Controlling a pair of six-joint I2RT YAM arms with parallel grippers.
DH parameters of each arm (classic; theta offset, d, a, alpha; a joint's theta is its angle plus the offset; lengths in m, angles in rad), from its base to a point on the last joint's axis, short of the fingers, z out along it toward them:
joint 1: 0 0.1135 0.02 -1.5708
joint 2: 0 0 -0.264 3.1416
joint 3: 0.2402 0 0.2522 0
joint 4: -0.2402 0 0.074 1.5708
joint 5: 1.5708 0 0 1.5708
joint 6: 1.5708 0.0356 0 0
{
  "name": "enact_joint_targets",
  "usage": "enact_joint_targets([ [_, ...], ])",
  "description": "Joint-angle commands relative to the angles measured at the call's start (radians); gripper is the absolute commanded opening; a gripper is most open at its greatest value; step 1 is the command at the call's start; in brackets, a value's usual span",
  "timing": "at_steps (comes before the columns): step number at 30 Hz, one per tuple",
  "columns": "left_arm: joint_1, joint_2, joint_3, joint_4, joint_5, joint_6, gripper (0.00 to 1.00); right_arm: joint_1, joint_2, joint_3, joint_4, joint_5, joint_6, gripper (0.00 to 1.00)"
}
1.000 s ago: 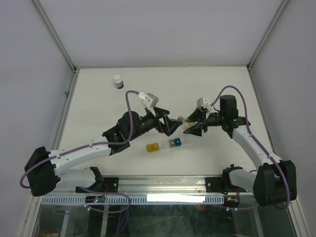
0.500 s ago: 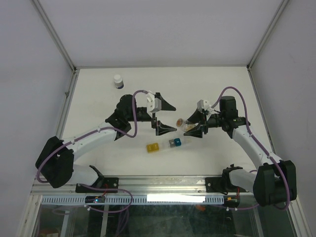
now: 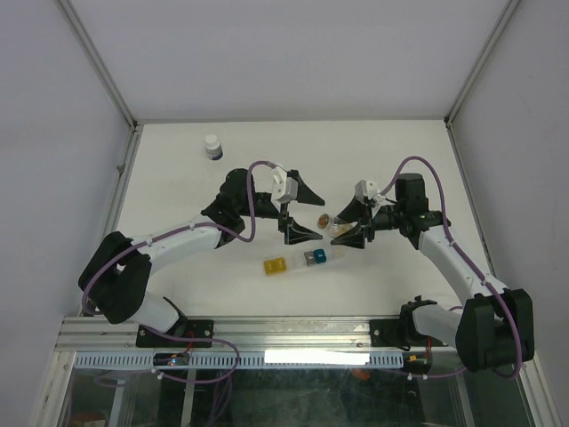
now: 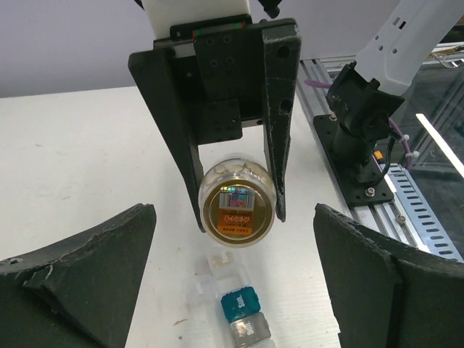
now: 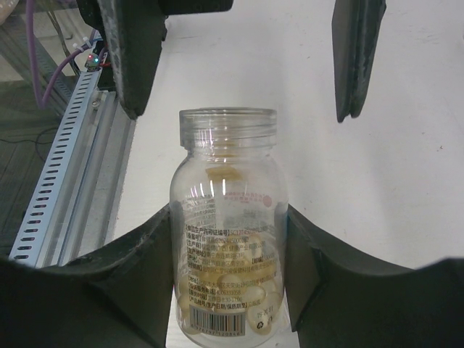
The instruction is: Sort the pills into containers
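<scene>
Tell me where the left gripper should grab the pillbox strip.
Probably best from straight above: pinch the pillbox strip across its narrow width, near the middle. It lies flat on the table, long sides free, too low to take sideways.

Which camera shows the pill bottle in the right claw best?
Right wrist: the pill bottle fills the frame side-on, capped, pills and label visible. Left wrist shows it only end-on; the top view, a tiny orange speck.
</scene>
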Motion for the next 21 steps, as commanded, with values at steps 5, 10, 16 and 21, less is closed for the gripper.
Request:
enact_joint_targets([
  [5, -0.006, 0.026, 0.003, 0.122, 0.010, -0.039, 0.88, -0.001, -0.013, 0.035, 0.008, -0.043, -0.016, 0.00],
  [10, -0.017, 0.043, 0.015, 0.123, 0.006, -0.045, 0.81, -0.001, -0.013, 0.035, 0.008, -0.043, -0.014, 0.00],
  [16, -0.024, 0.049, 0.017, 0.116, 0.004, -0.044, 0.77, -0.001, -0.013, 0.035, 0.008, -0.041, -0.014, 0.00],
  [21, -0.032, 0.051, 0.025, 0.108, 0.000, -0.041, 0.70, 0.000, -0.012, 0.035, 0.009, -0.043, -0.013, 0.00],
])
